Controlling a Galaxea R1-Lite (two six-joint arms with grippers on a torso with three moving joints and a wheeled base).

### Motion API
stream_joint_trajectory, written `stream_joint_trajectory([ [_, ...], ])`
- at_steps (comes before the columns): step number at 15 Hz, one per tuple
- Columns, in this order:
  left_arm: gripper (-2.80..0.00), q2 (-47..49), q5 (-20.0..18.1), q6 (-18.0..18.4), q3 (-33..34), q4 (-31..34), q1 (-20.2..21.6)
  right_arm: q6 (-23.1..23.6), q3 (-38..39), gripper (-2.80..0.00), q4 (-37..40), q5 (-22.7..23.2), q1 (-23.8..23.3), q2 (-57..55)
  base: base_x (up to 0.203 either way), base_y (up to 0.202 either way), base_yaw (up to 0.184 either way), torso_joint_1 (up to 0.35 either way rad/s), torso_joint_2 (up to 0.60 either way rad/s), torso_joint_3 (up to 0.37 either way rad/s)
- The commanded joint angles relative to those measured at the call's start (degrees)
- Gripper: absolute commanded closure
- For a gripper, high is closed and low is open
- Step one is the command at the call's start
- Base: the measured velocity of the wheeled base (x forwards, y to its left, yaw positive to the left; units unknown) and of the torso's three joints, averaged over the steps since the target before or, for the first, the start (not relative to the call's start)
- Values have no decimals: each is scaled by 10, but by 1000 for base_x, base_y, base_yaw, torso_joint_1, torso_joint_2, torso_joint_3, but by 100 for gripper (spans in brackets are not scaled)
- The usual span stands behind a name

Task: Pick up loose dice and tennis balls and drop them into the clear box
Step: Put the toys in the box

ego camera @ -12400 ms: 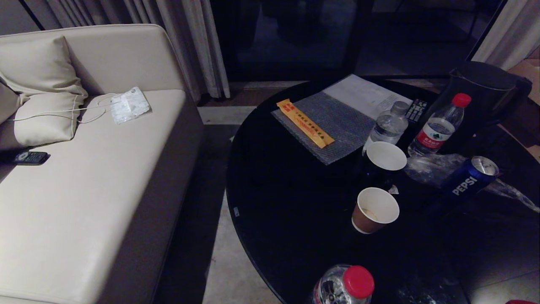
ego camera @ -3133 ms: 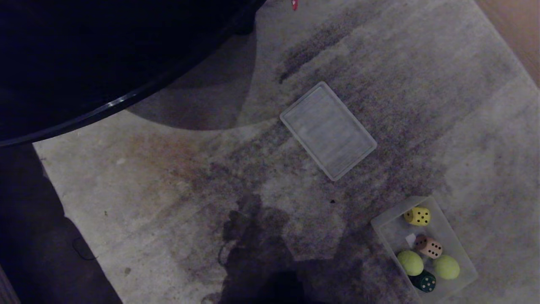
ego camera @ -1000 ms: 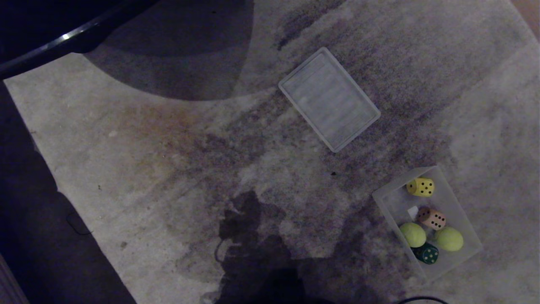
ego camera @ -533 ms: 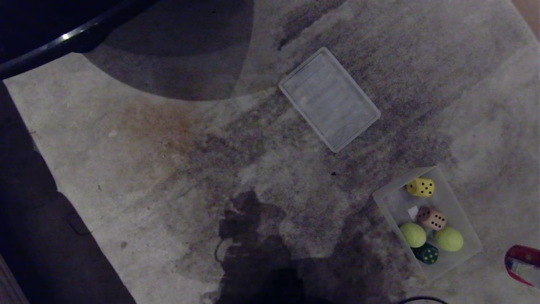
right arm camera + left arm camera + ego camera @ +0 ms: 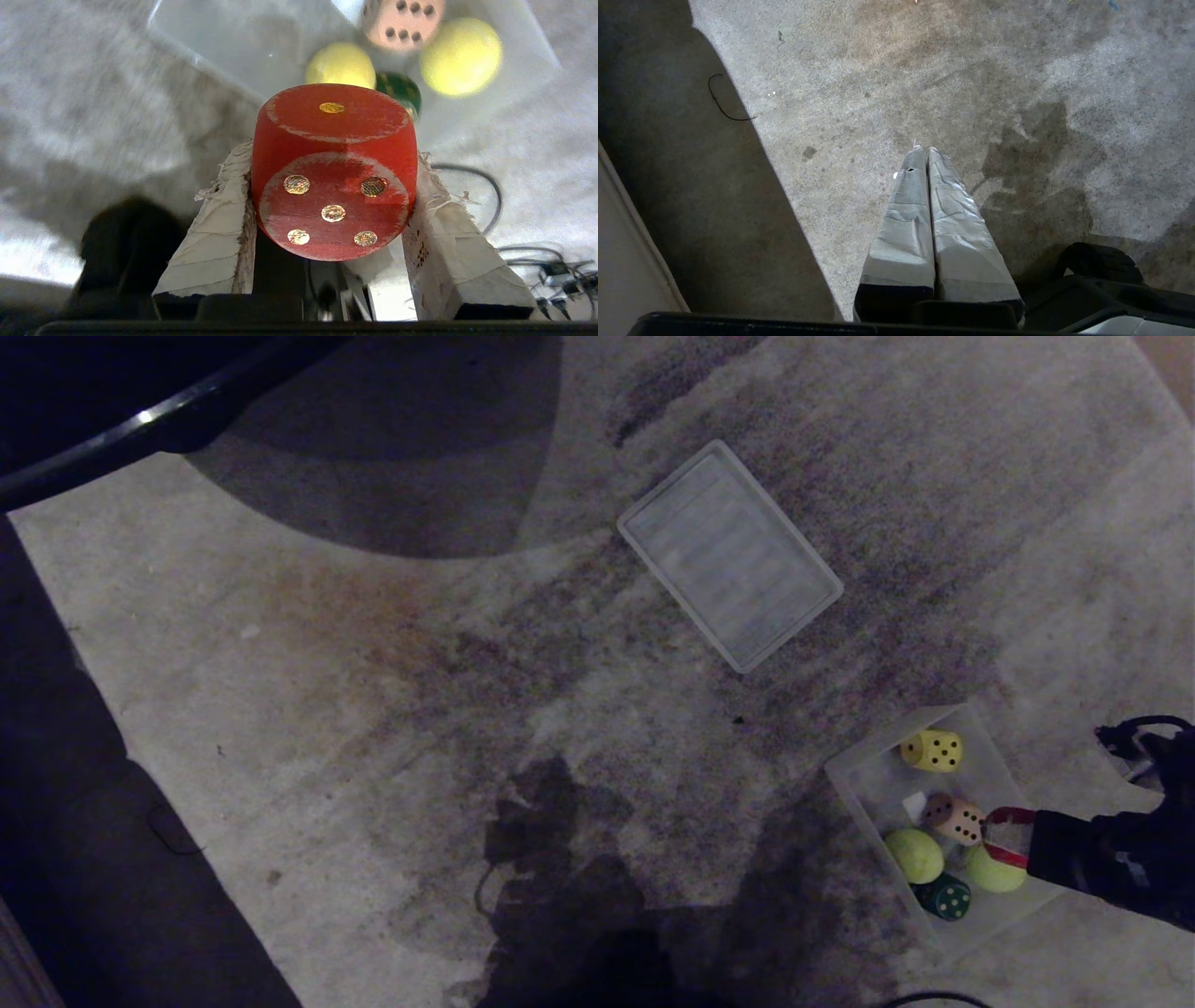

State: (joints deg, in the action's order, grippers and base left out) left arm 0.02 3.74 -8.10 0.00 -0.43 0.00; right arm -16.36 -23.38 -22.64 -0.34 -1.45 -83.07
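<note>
My right gripper (image 5: 1006,835) reaches in from the right over the clear box (image 5: 845,775) and is shut on a red die (image 5: 334,172). The die sits between the two taped fingers (image 5: 224,219) and shows its five-dot face. The box stands on the carpet. Inside it lie a yellow die (image 5: 932,750), a pale brown die (image 5: 954,819), a dark green die (image 5: 945,898) and two tennis balls (image 5: 913,855) (image 5: 990,875). My left gripper (image 5: 924,150) hangs shut and empty over bare carpet, outside the head view.
A flat ribbed clear lid (image 5: 730,555) lies on the carpet beyond the box. The black round table's edge (image 5: 140,420) crosses the far left corner. Thin black cables (image 5: 486,196) lie on the carpet beside the box.
My right arm has swung in from the lower right edge of the head view to above the box, carrying the red die. The things in the box have not moved.
</note>
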Motion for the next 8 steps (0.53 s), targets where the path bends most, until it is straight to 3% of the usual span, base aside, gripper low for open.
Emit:
stream_joint_trajectory([
  [1,0,1,0,-1,0,0,0,-1,-9,0,-63,0,-3,-123,0,0,0,0,0,0],
  [4,0,0,0,-1,0,0,0,-3,-11,0,-101,0,-4,-156,0,0,0,0,0,0],
  [5,0,0,0,-1,0,0,0,-3,-11,-280,-101,0,-4,-156,0,0,0,0,0,0],
  [8,0,0,0,-1,0,0,0,-2,-8,-280,-100,1,-3,-137,0,0,0,0,0,0],
])
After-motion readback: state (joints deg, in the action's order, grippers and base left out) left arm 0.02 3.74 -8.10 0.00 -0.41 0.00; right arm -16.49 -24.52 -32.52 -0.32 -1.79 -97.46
